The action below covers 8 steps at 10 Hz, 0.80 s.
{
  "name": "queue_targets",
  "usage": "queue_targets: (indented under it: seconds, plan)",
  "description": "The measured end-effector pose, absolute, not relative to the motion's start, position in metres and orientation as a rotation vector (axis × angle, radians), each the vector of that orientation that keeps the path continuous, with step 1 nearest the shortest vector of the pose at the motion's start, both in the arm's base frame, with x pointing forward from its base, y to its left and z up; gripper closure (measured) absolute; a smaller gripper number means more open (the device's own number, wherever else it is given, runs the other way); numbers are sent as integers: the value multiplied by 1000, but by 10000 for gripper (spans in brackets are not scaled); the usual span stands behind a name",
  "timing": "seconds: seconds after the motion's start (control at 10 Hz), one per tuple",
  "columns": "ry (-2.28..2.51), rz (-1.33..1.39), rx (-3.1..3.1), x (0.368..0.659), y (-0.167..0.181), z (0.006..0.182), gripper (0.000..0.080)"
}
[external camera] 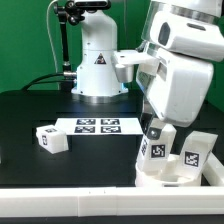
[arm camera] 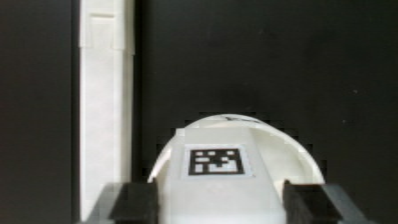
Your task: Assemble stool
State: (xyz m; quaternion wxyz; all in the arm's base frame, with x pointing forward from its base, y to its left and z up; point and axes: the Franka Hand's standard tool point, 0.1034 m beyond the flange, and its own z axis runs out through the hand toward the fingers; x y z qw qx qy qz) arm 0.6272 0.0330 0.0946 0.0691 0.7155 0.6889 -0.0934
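In the exterior view the round white seat (external camera: 160, 181) lies on the black table at the front right. Two white legs stand upright on it, one (external camera: 155, 149) right under my wrist and another (external camera: 193, 152) to its right. A third leg (external camera: 52, 139) lies loose at the exterior view's left. My gripper (external camera: 155, 129) is down over the first standing leg. In the wrist view that leg (arm camera: 221, 160), with its square marker, fills the gap of my gripper (arm camera: 228, 196). Both dark fingers (arm camera: 135, 203) press against its sides.
The marker board (external camera: 98, 126) lies in the middle of the table in front of the robot base (external camera: 97, 70). A long white edge rail (arm camera: 103, 90) runs beside the held leg in the wrist view. My bulky arm hides the table's right rear in the exterior view.
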Motion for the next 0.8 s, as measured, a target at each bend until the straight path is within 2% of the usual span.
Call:
queue_targets:
  seconds: [0.8]
  plan:
    - [1032, -171, 2754, 626, 32, 94, 466]
